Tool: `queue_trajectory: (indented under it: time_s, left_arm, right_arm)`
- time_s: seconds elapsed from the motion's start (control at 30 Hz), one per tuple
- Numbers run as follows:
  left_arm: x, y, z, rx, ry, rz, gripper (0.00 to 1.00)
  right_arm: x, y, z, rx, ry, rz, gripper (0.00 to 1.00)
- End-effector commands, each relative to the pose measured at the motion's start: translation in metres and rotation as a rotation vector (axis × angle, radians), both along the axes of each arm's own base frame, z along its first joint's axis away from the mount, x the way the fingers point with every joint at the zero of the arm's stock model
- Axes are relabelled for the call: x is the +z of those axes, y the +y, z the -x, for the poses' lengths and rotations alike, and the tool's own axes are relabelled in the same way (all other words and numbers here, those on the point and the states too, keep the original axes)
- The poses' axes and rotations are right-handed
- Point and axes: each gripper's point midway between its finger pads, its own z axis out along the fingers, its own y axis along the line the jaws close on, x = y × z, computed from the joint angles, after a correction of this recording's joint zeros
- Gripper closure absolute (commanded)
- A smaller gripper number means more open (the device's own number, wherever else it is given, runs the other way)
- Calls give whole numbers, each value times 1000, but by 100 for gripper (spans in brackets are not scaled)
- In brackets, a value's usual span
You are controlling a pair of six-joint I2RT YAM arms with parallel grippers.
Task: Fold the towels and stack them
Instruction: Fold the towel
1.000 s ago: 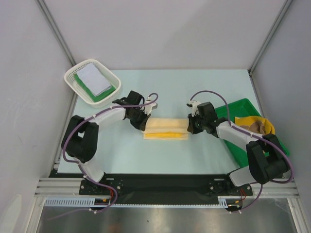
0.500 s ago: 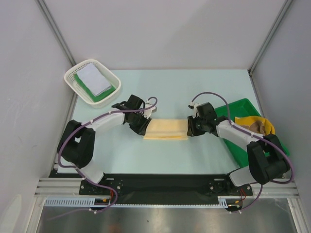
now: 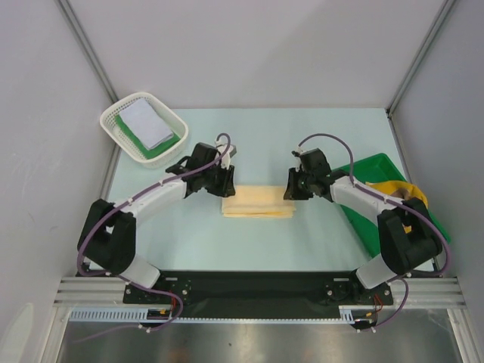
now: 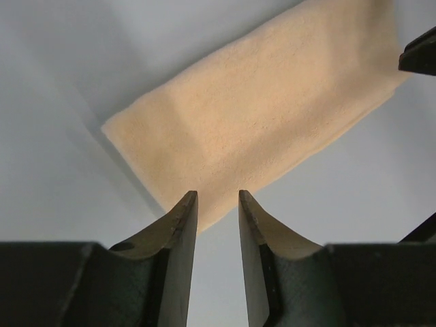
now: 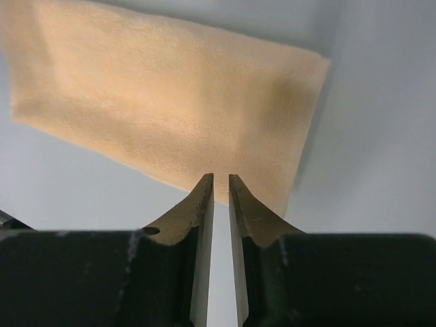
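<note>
Hanging left gripper (image 4: pixel 218 194) at one end of folded cream towel (image 4: pixel 259 116), fingers parted, gripping nothing, towel lying flat just past the tips. Hanging right gripper (image 5: pixel 221 176) at the opposite end, fingers nearly together, thin slit showing, nothing between, towel edge just beyond tips.

The white towel (image 3: pixel 149 125) covers most of the green towel (image 3: pixel 165 145) beneath.

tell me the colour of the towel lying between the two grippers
Pale yellow-cream towel, clearest in the left wrist view.
</note>
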Motion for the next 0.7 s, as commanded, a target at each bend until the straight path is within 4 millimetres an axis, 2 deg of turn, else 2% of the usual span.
queue_trajectory:
  time_s: [0.0, 0.1, 0.17, 0.27, 0.3, 0.33, 0.43, 0.47, 0.53, 0.67]
  left_arm:
    - [-28, -14, 11, 77, 110, 92, 65]
    - [-60, 6, 11, 160, 155, -18, 64]
    - [-65, 11, 10, 202, 164, -44, 65]
    - [-61, 18, 5, 248, 154, -72, 65]
    - [-54, 18, 0, 256, 139, -74, 64]
    - [-48, 20, 1, 266, 136, -84, 64]
    - [-36, 28, 2, 284, 111, -101, 61]
    - [-29, 29, 3, 284, 94, -90, 60]
    - [-31, 29, 10, 278, 106, -75, 54]
    - [-48, 21, 26, 250, 167, -24, 54]
  right_arm:
    - [-20, 8, 11, -45, 62, -40, 80]
    - [-34, 10, 20, -61, 82, -58, 77]
    - [-34, 12, 20, -56, 78, -68, 77]
    - [-22, 13, 20, -55, 66, -81, 75]
    - [-16, 13, 19, -54, 55, -85, 73]
    - [-4, 11, 18, -61, 35, -85, 72]
    - [12, 1, 19, -99, 2, -68, 65]
    - [14, -3, 20, -118, 1, -63, 62]
    - [12, -10, 22, -151, -4, -45, 59]
    - [-2, -23, 20, -196, 4, -16, 58]
